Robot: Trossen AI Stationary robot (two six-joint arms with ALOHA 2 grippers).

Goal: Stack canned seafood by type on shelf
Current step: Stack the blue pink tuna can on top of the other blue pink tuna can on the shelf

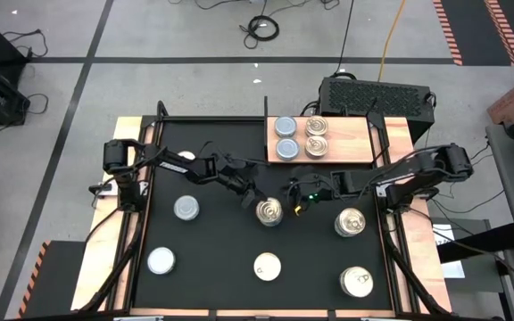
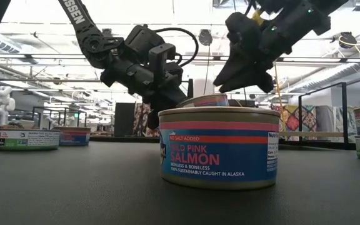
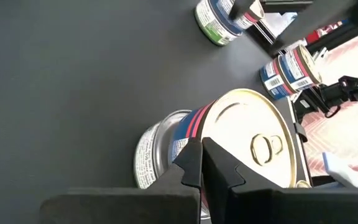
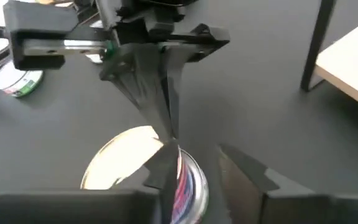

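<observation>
At the middle of the black mat [image 1: 221, 259] a gold pull-tab tin [image 1: 269, 211] sits on top of another tin, whose silver wall [image 3: 154, 152] shows below it. My left gripper [image 1: 250, 196] is shut at this tin's left side. My right gripper [image 1: 294, 198] stands open just above its right side. The wooden shelf [image 1: 351, 138] at the far edge carries two silvery-blue tins [image 1: 286, 137] and two gold-topped tins [image 1: 316, 136], all resting on their bases. My left gripper's shut fingertips [image 3: 201, 152] meet the upper tin at the top rim of its side wall [image 3: 194, 124]. They slant down at it from the table's left. The tin stays on the tin below it. My right gripper has one finger [image 4: 166, 168] in front of the tin's wall; whether it touches I cannot tell.
Loose tins lie about the mat: two silver ones at the left [image 1: 186, 208] [image 1: 161, 260], a cream one near the front [image 1: 268, 266], and two at the right [image 1: 351, 222] [image 1: 357, 282]. A black box [image 1: 377, 94] stands behind the shelf.
</observation>
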